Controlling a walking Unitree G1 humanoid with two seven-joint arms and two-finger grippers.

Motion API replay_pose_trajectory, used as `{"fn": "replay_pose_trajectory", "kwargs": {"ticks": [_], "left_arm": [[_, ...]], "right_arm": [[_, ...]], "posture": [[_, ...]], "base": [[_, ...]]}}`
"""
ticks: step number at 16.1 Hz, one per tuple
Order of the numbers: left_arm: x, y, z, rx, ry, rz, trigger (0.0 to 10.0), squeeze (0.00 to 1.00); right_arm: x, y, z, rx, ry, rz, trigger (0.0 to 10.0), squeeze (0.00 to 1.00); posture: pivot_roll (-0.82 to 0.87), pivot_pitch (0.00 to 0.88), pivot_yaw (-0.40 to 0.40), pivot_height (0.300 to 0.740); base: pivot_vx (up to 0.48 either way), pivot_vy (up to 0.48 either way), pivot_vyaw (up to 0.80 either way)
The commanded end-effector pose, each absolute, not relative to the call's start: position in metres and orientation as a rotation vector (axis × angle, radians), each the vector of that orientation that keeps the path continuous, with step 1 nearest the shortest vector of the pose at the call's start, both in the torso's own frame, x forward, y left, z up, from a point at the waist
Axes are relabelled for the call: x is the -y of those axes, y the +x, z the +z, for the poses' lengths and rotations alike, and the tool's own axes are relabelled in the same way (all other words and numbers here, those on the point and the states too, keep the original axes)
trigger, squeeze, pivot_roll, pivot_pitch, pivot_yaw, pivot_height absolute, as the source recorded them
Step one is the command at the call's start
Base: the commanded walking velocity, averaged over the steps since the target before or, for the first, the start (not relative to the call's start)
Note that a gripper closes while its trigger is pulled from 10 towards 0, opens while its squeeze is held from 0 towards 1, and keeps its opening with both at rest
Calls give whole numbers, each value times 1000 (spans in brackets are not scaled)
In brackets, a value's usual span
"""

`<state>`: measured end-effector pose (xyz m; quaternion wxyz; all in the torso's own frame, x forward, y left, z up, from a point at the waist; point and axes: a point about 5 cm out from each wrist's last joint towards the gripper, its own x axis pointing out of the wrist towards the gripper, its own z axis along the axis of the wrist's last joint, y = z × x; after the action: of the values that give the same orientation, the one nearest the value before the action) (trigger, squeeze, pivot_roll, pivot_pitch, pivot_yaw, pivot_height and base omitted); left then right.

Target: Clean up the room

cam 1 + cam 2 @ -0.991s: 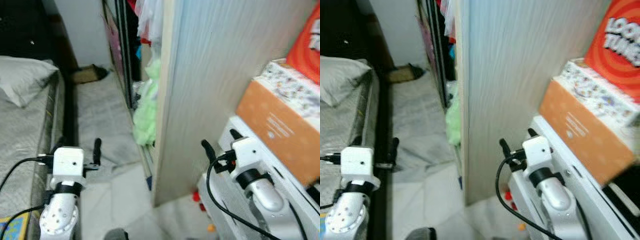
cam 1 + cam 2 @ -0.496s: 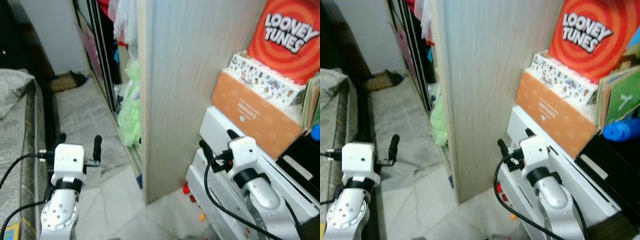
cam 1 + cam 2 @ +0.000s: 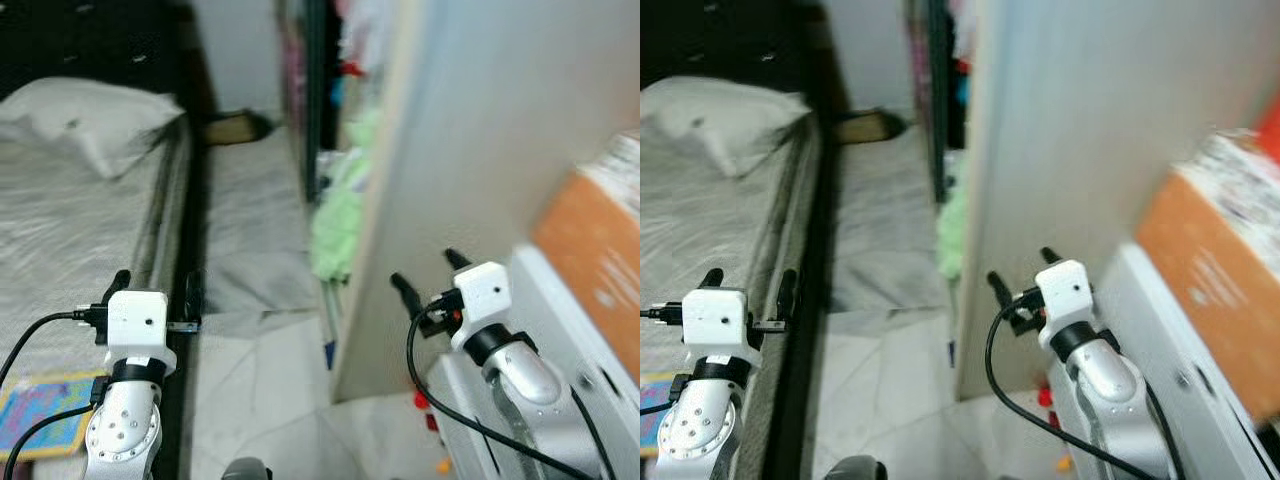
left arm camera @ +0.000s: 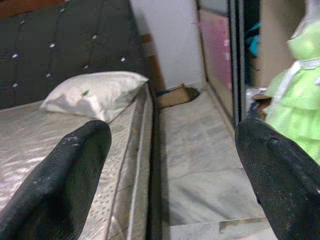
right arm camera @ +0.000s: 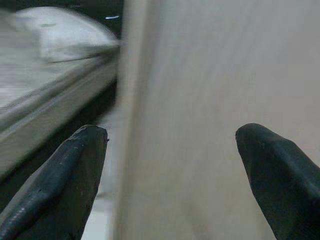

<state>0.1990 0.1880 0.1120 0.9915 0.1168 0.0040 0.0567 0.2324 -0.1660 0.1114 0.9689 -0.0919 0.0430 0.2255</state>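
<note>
My left gripper [image 3: 157, 288] is open and empty, held low over the edge of the bed [image 3: 70, 215]. My right gripper [image 3: 425, 275] is open too, with nothing in it, close to the pale wooden wardrobe side panel [image 3: 470, 130]. A light green dress [image 3: 338, 215] hangs in the open wardrobe, ahead of both grippers; it also shows in the left wrist view [image 4: 295, 100]. Grey marble tiles cover the floor in the aisle beside the bed. A white pillow [image 3: 95, 120] rests at the bed's head.
A narrow aisle runs between bed and wardrobe, ending at a brown cardboard box [image 3: 232, 128] by the far wall. An orange box [image 3: 590, 250] sits on white furniture [image 3: 545, 340] at my right. Small red and orange bits [image 3: 432, 420] lie on the floor. A colourful mat [image 3: 35, 415] lies near left.
The camera has swung left: the bed and pillow now take up the left side and the Looney Tunes box has gone out of frame. Both grippers stay open.
</note>
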Motion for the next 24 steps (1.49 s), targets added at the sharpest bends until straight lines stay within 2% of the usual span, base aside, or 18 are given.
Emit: {"fn": "replay_pose_trajectory", "kwargs": {"ticks": [1,6,9,11,15,24], "left_arm": [[-187,201,118,17,234,110,10000,0],[-184,203,118,23,212,76,10000,0],[-184,202,118,24,208,73,10000,0],[-181,204,119,37,196,47,10000,0],[-183,204,118,42,217,52,10000,0],[-183,209,114,8,245,95,10000,0]], "right_arm": [[159,231,105,-167,-124,599,10000,0],[144,216,109,-241,-77,928,10000,0],[142,222,112,-204,-84,891,10000,0],[139,241,125,-108,-71,792,10000,0],[143,263,133,-45,18,540,10000,0],[135,268,132,2,-13,472,10000,0]], "posture": [[-63,0,-33,740],[-64,0,-33,740],[-63,0,-34,740],[-66,0,-35,740],[-56,0,-43,740],[-53,0,-44,740]], "base": [[0,0,800],[0,0,800],[0,0,800],[0,0,800],[0,0,800],[0,0,800]]}}
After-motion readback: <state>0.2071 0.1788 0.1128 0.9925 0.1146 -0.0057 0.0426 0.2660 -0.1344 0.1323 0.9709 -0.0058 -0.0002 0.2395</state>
